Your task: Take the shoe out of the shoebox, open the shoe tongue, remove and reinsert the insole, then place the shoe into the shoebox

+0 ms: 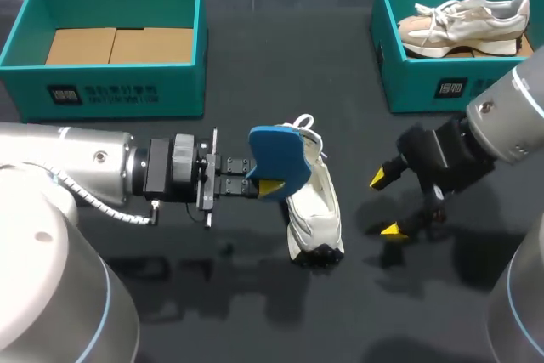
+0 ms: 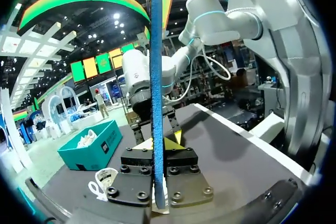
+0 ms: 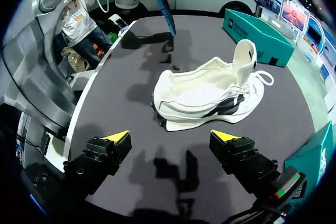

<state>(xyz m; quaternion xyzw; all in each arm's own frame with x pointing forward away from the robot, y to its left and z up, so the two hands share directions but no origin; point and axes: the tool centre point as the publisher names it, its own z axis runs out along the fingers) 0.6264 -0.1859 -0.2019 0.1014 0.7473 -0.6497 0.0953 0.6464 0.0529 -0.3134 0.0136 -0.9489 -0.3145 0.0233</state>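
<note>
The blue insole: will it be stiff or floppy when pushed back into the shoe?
Probably fairly stiff: the blue insole, held only at one end by the left pincer, stands out without drooping. It looks thin edge-on in the left wrist view, so likely light and somewhat bendable. The white shoe lies unheld, so it may slide when pushed.

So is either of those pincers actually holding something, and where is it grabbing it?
The left pincer grips the blue insole near one end, pinched from both flat sides. The right pincer is open and empty.
</note>
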